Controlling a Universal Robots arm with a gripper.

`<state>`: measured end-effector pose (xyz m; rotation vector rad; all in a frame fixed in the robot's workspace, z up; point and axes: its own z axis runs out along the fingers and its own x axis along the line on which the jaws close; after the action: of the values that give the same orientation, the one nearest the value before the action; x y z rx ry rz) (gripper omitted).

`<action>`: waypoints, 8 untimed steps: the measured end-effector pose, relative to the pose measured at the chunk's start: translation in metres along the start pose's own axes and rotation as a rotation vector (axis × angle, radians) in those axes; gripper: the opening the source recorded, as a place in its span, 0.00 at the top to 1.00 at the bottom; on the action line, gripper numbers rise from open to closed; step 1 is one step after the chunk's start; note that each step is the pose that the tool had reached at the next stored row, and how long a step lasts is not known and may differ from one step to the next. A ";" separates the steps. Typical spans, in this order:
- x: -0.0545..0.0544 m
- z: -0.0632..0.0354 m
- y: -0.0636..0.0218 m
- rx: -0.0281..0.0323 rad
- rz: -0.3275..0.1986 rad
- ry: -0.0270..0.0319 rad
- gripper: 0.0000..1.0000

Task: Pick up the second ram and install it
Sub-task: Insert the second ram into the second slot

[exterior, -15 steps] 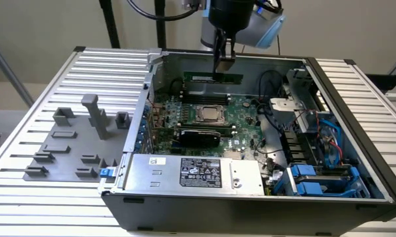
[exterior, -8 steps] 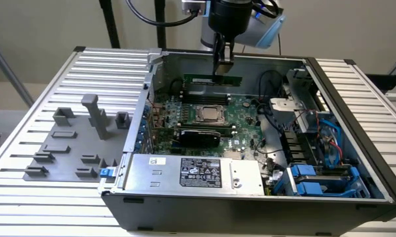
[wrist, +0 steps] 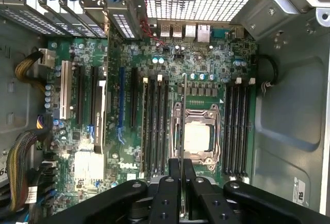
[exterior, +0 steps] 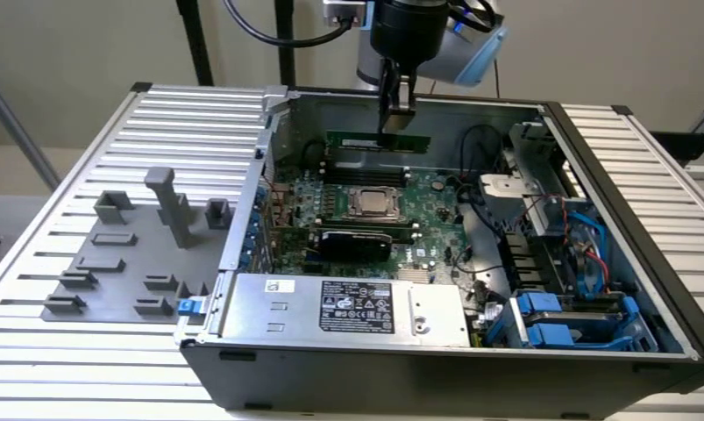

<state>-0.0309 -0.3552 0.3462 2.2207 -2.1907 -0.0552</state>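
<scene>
— What can't be made out from the exterior view?
— The arm (exterior: 413, 26) runs off the picture's top edge. The gripper (exterior: 396, 130) covers the middle of the second ram (exterior: 358, 140), so only the stick's two ends show.
— And from the wrist?
— The stick appears edge-on as a thin line, with its chips out of sight. The gripper's body and the cable bundle (wrist: 18, 167) are cut by the picture's edge.
— Any print legible?
— Some. The power supply label (exterior: 358, 307) and the case sticker (wrist: 299, 190) are too small to read.
</scene>
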 end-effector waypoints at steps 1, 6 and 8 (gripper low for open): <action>0.000 0.0000 0.0000 0.0000 0.000 0.0000 1.00; 0.000 0.0000 0.0000 0.0000 0.000 0.0001 1.00; 0.000 0.0029 0.0000 0.0005 0.000 -0.0004 1.00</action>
<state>-0.0310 -0.3552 0.3433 2.2211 -2.1912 -0.0551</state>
